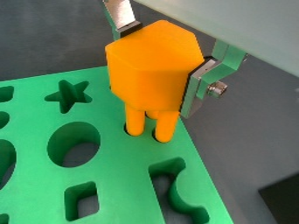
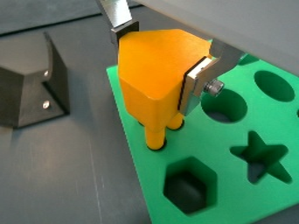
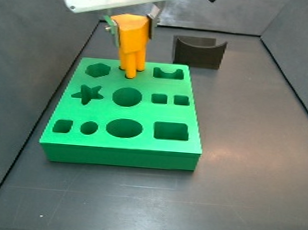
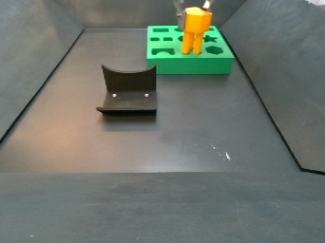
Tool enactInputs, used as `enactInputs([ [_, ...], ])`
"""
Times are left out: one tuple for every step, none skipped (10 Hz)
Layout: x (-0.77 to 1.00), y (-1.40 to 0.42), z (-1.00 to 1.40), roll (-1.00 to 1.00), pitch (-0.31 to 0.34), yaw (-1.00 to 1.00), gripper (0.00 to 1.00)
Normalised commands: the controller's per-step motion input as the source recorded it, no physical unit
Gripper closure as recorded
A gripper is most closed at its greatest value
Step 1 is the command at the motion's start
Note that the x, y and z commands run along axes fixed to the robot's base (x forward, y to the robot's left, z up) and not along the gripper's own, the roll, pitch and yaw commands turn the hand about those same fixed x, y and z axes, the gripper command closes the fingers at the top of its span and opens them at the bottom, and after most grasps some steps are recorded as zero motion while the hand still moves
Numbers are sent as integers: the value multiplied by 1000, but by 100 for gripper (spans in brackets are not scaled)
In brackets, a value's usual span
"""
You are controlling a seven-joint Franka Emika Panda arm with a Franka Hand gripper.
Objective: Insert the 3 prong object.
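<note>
The 3 prong object (image 1: 149, 74) is bright orange, with a blocky head and round prongs below. My gripper (image 1: 158, 54) is shut on its head, one silver finger (image 1: 201, 86) on each side. It stands upright over the green shape board (image 1: 117, 188), its prong tips down in holes near the board's edge. Both wrist views show this; in a wrist view the prongs (image 2: 156, 134) enter the board (image 2: 239, 157) near its corner. In a side view the object (image 3: 129, 43) stands at the board's far side (image 3: 121, 135). It also shows in a side view (image 4: 195, 30).
The green board has star (image 1: 68, 94), round (image 1: 76, 144) and angular cut-outs. The dark fixture (image 2: 30, 80) stands on the floor beside the board; it also shows in both side views (image 3: 199, 50) (image 4: 127, 91). Dark walls enclose the floor.
</note>
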Motion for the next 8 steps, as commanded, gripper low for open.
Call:
enactInputs([
  [-191, 0, -100, -50, -70, 357, 100],
  [0, -51, -217, -63, -24, 154, 100],
  [237, -3, -269, -26, 0, -14, 100],
  [311, 0, -294, -1, 0, -137, 100],
  [257, 0, -360, -13, 0, -123, 100],
  [211, 0, -337, -13, 0, -126, 100],
  [197, 0, -320, -4, 0, -143, 100],
  [234, 0, -306, 0, 0, -149, 100],
])
